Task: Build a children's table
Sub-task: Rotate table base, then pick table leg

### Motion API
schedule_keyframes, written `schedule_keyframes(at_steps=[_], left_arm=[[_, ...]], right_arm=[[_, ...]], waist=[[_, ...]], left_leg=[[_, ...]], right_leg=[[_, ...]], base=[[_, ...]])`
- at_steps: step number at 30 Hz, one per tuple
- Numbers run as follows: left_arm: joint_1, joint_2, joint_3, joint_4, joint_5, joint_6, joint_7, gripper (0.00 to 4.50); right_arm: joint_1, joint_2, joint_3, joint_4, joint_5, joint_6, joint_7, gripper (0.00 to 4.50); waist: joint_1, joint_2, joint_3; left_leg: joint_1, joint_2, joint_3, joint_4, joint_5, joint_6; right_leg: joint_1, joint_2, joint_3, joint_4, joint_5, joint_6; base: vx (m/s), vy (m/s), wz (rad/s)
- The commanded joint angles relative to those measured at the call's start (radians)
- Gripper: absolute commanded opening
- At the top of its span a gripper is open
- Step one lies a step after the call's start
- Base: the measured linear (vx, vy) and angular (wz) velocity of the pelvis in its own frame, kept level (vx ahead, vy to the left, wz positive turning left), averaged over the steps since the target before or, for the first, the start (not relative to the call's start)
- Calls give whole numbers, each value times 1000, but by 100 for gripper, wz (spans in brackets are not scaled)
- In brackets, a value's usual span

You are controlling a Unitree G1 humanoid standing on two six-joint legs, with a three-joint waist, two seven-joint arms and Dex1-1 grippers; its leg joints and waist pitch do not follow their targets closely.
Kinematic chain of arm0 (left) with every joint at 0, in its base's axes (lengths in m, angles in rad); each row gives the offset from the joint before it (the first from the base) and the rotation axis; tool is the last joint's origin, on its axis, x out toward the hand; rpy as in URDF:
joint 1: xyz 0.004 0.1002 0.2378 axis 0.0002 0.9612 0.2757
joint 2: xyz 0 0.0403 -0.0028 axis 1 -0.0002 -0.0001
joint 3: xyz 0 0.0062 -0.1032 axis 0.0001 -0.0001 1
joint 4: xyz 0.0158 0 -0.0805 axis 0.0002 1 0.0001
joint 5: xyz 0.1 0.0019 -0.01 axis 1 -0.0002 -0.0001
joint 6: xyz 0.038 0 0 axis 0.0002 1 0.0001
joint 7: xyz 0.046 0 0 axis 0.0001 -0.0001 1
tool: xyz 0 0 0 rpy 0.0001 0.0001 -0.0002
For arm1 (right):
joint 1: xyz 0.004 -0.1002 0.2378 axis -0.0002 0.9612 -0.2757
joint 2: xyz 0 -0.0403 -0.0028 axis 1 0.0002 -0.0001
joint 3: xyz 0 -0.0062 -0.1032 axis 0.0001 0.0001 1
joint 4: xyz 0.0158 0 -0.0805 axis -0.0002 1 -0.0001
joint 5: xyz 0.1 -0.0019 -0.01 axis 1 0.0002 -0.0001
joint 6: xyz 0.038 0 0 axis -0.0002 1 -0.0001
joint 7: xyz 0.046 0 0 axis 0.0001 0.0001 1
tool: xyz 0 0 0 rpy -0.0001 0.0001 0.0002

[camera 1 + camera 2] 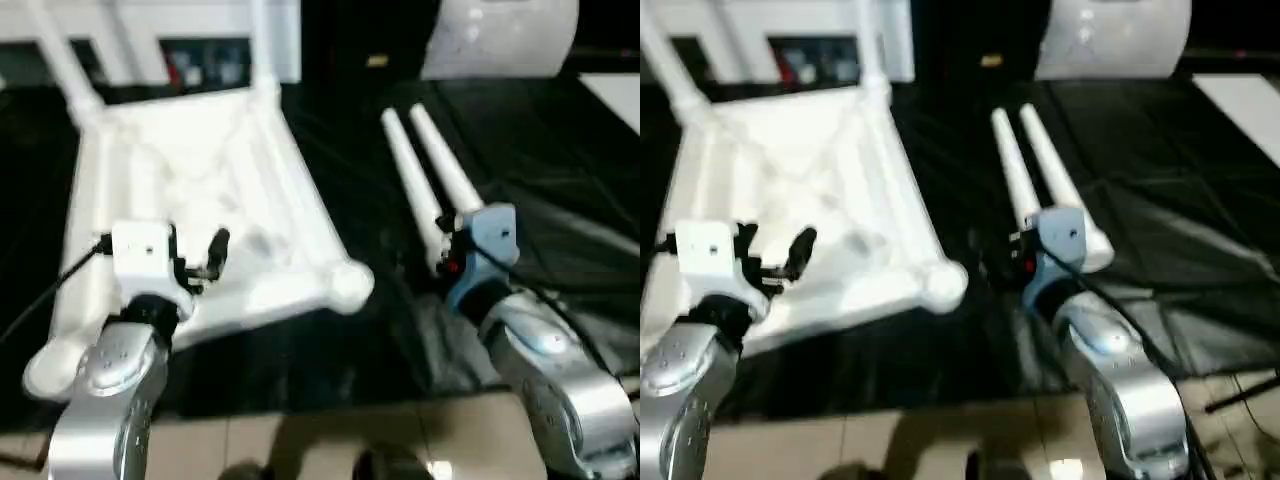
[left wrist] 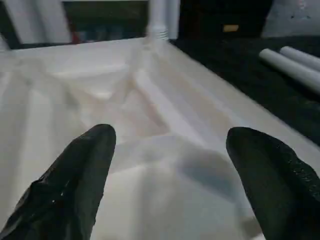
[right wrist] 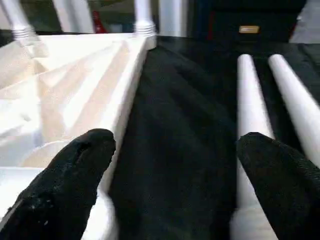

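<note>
No text, brand, number or sign can be read anywhere in these views. A small yellow-orange tag [image 3: 249,29] sits on the dark unit behind the black cloth, and it may carry print, but nothing on it is legible. Red and blue items [image 1: 205,66] behind the glass at the back are perhaps labelled, though no lettering can be made out

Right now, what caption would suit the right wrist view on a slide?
Open right gripper poised over black cloth between upturned table top and two loose legs.
</note>
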Motion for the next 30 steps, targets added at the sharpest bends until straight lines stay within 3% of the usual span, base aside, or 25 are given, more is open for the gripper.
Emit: schedule_keyframes(at_steps=[1,2,3,4,5,6,7,8,9,10,11,12,13,14,16,17,22,26,27,29,30], left_arm=[[4,3,-28,-12,3,7,-6,420],[4,14,-36,-14,1,10,-19,420],[4,43,-56,-21,-12,-3,-68,420],[4,50,-61,-23,-16,-6,-81,420],[4,73,-74,-35,-32,0,-120,420],[4,77,-76,-38,-36,4,-128,420],[4,101,-87,-52,-59,25,-168,420],[1,128,-98,-67,-83,43,-212,420],[-9,165,-108,-84,-114,73,-265,420],[-9,165,-108,-84,-114,73,-265,420],[-28,195,-115,-92,-138,101,-305,420],[-52,240,-131,-97,-152,131,-348,420],[-58,254,-137,-98,-152,138,-358,420],[-69,270,-139,-99,-161,147,-375,420],[-80,281,-137,-99,-172,152,-390,420],[-101,302,-134,-100,-190,169,-415,420],[-128,352,-134,-112,-219,199,-456,420],[-129,371,-127,-118,-235,217,-471,420],[-128,375,-124,-121,-242,225,-475,425],[-128,379,-124,-123,-248,230,-477,427],[-129,382,-125,-126,-253,235,-479,427]], right_arm=[[-29,-15,-30,22,-17,22,-13,450],[-46,-19,-34,34,-25,29,-19,450],[-78,-23,-42,61,-27,44,-21,450],[-85,-24,-45,68,-25,48,-20,450],[-104,-26,-49,86,-19,61,-16,450],[-108,-28,-49,90,-19,67,-16,450],[-129,-34,-51,111,-15,95,-15,450],[-162,-36,-57,147,-9,131,-18,450],[-216,-44,-62,210,-5,179,-21,450],[-216,-44,-62,210,-5,179,-21,450],[-277,-52,-64,288,-7,240,-25,450],[-356,-58,-62,402,-34,275,-33,450],[-377,-58,-64,433,-38,280,-33,450],[-413,-60,-61,487,-50,278,-31,450],[-447,-60,-62,536,-55,278,-29,450],[-514,-55,-69,642,-56,279,-27,450],[-636,-62,-75,847,-67,248,-23,450],[-701,-55,-98,961,-46,215,22,450],[-726,-52,-110,1014,-38,226,22,433],[-739,-51,-112,1044,-37,221,25,422],[-748,-50,-115,1067,-37,214,25,415]], waist=[[35,-40,-58],[45,-33,-78],[46,-24,-67],[48,-16,-65],[41,11,-61],[36,37,-73],[34,33,-77],[30,41,-80],[30,42,-71],[29,40,-66],[32,43,-56],[33,40,-50],[33,39,-48],[36,41,-39],[38,40,-38],[37,43,-41],[40,40,-46],[48,37,-66],[48,39,-74],[53,38,-81],[52,34,-83]], left_leg=[[-53,-22,0,18,-84,246],[-104,-4,-36,45,53,177],[-112,1,-49,17,195,95],[-101,11,-52,-12,266,56],[-94,36,-51,-66,348,7],[-84,76,-64,-59,385,11],[-65,91,-67,-53,418,14],[-62,99,-76,-54,447,11],[-59,104,-78,-70,364,-12],[-56,105,-73,-74,291,-21],[-58,107,-66,-81,161,-31],[-54,103,-62,-89,49,-32],[-52,101,-61,-89,14,-35],[-48,102,-53,-90,-49,-36],[-48,105,-44,-91,-61,-34],[-45,105,-38,-91,-64,-36],[-51,106,-24,-93,-53,-40],[-61,112,-14,-88,95,-12],[-63,111,-12,-83,152,1],[-69,106,-9,-78,215,33],[-70,107,-7,-78,220,43]], right_leg=[[139,-111,155,-158,-160,-78],[200,-136,160,-123,-65,-119],[179,-106,116,-88,240,-100],[155,-85,90,-77,391,-100],[125,-39,45,-62,515,-105],[116,-29,49,-46,562,-131],[102,-20,50,-44,579,-157],[105,-22,49,-37,572,-188],[104,-28,44,-59,396,-255],[100,-31,46,-69,316,-273],[106,-42,52,-81,177,-301],[106,-45,53,-96,23,-311],[102,-45,54,-99,-40,-312],[92,-50,59,-116,-180,-295],[89,-52,60,-124,-230,-279],[84,-50,59,-123,-251,-275],[80,-46,55,-122,-261,-267],[89,-41,54,-100,-60,-300],[89,-37,54,-88,34,-318],[89,-34,54,-78,162,-334],[89,-34,53,-76,180,-341]], base=[[101,-109,-6],[101,-109,-6],[116,-88,-17],[83,-73,-20],[83,-73,-20],[64,-47,-9],[0,0,0],[0,0,0],[0,0,0],[0,0,0],[0,0,0],[-69,19,-3],[-80,3,0],[-80,3,0],[-34,-6,1],[0,0,0],[0,0,0],[0,0,0],[0,0,0],[0,0,0],[0,0,0]])
